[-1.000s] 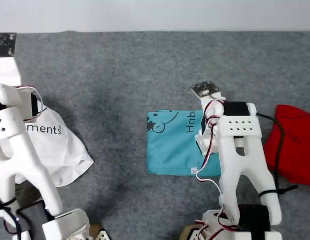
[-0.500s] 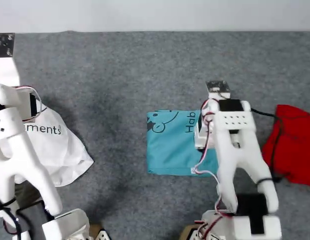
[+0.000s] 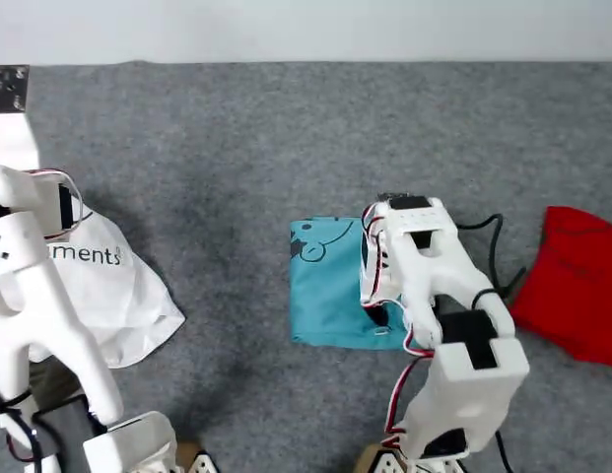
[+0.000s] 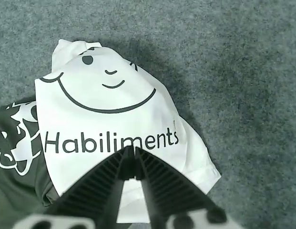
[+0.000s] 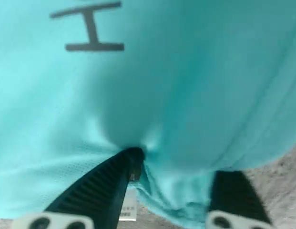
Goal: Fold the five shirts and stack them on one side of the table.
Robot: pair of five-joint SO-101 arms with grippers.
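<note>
Teal cloth is bunched into a ridge between the jaws of the right gripper point(image 5: 178, 168), which are held apart and pressed down into the teal shirt point(image 3: 330, 286) close to its sewn-in label point(image 5: 128, 210). The shirt is laid folded and flat on the grey felt table point(image 3: 237, 138). It is judged light, soft and limp, and likely to sag open if lifted by one layer. All layers are best pinched together at a folded edge. Well left of the teal shirt, a white shirt point(image 3: 108, 286) is heaped on a dark shirt point(image 4: 14, 143), with the left gripper point(image 4: 135, 155) above it, jaws together. A red shirt point(image 3: 572, 286) lies near its right.
</note>
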